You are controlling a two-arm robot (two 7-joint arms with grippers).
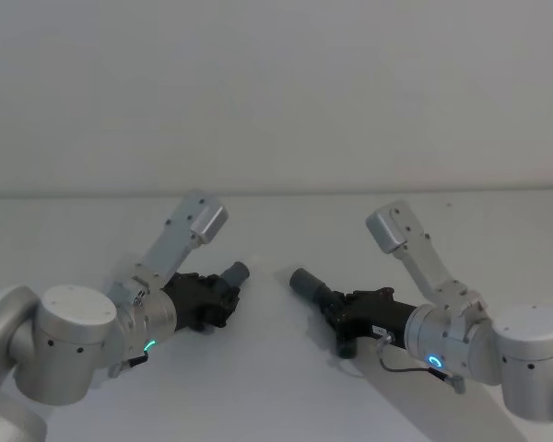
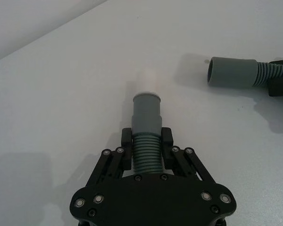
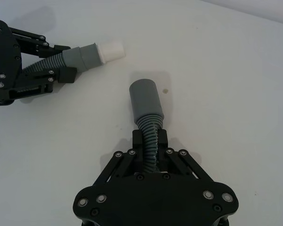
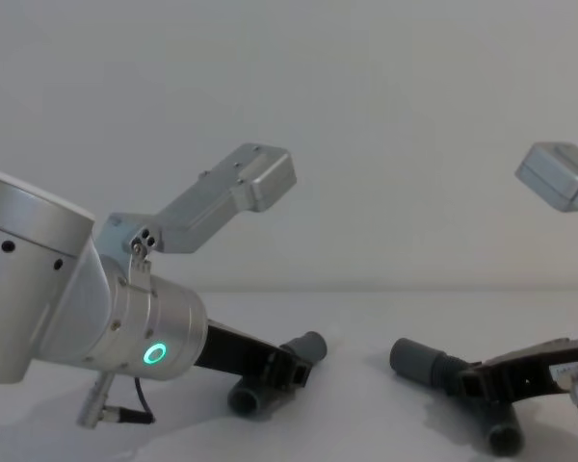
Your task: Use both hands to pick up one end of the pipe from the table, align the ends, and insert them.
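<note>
Both ends are in hand, so I judge this to be the aligning step. My left gripper is pinched onto the ribbed neck of the left pipe piece, just behind its narrow end, and the whitish tip sticks out clear of the fingers. My right gripper is clamped the same way on the ribbed neck of the right pipe piece, with the wide collar standing proud ahead of it.

Both pieces sit over the near half of the table, about midway between its left and right edges. The held ends tilt up slightly. I can't tell whether the trailing ends touch the surface.

Tip and collar point roughly toward each other, but they are apart with bare table between them, and from my right wrist view their axes look skewed rather than on one line.

Next move, as I read it: turn both wrists until tip and collar share one axis, close the gap slowly, then push straight in. A skewed approach would likely jam on the collar's rim.

The only receptacle here is the collar. Its mouth is open and dark, with nothing seated in it yet.
</note>
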